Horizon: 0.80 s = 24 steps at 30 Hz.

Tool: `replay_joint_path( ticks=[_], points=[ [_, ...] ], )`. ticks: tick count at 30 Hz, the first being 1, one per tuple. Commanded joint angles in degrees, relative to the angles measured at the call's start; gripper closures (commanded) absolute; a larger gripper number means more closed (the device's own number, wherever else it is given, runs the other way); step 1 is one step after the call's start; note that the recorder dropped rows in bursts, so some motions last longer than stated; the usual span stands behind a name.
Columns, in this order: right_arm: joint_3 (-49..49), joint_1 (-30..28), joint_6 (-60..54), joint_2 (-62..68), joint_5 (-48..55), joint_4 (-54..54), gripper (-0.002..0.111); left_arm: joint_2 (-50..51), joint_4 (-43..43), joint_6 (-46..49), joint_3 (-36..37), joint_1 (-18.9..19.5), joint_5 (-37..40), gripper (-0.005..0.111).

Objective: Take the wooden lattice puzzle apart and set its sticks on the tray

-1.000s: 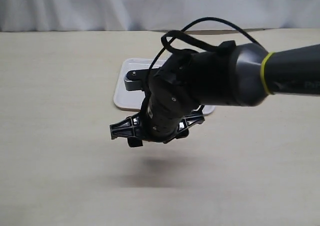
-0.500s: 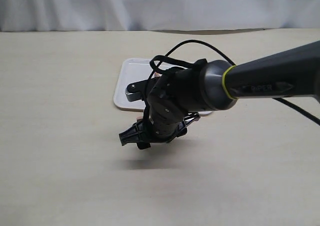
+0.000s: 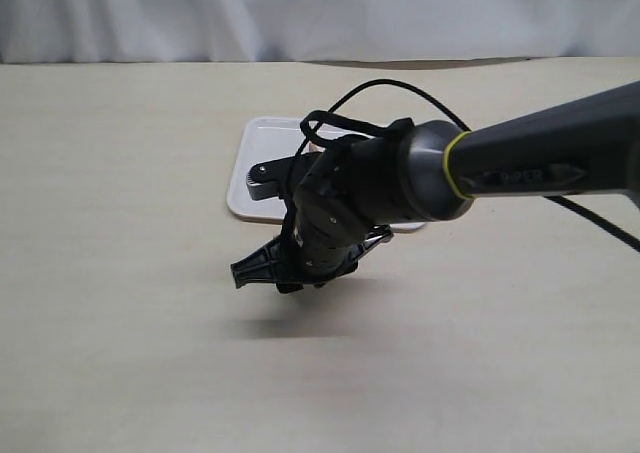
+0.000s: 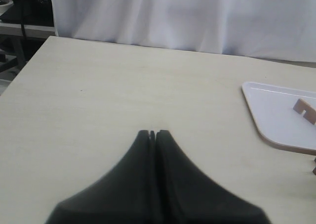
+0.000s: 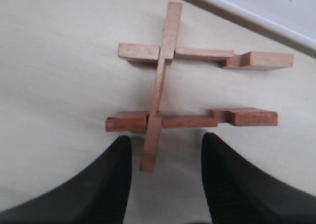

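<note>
One stick [image 4: 304,109] lies on the tray [image 4: 276,120], and just beside that tray the right gripper [image 5: 166,140] straddles, jaws apart, the crossing stick [image 5: 160,85] of the puzzle [image 5: 187,121], which I reckon needs pinching and sliding free.

The wooden lattice puzzle [image 5: 163,93] lies flat on the table [image 5: 59,46], just beside the rim of the tray [image 3: 262,138]. It is reddish-brown and partly undone: three sticks remain joined. Two parallel sticks [image 5: 175,53] sit apart from each other, and one crossing stick [image 5: 160,85] runs through both at right angles, slotted into their notches. Each parallel stick shows a second, empty square notch near its other end. The tray is white, shallow and round-cornered, and what appears to be a loose stick [image 4: 304,109] with a notch rests on its floor, cut off at the frame edge.
</note>
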Motion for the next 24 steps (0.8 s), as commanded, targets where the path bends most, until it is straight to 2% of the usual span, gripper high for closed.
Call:
replay_joint_path(
  ticks=[1, 7, 9, 12, 16, 24],
  points=[
    [-0.1, -0.4, -0.1, 0.2, -0.6, 0.6, 0.066, -0.1, -0.1, 0.3, 0.2, 0.6, -0.5, 0.107],
    [-0.1, -0.4, -0.1, 0.2, -0.7, 0.1, 0.067, -0.1, -0.1, 0.3, 0.2, 0.6, -0.5, 0.107],
    [-0.1, -0.4, -0.1, 0.2, -1.2, 0.1, 0.070, -0.1, -0.1, 0.3, 0.2, 0.6, -0.5, 0.107],
    [-0.1, -0.4, -0.1, 0.2, -1.5, 0.1, 0.082, -0.1, -0.1, 0.3, 0.2, 0.6, -0.5, 0.107],
    [-0.1, -0.4, -0.1, 0.2, -1.3, 0.1, 0.104, -0.1, -0.1, 0.3, 0.2, 0.6, -0.5, 0.107],
    [-0.1, -0.4, -1.4, -1.6, 0.3, 0.1, 0.104, -0.1, -0.1, 0.3, 0.2, 0.6, -0.5, 0.107]
  ],
)
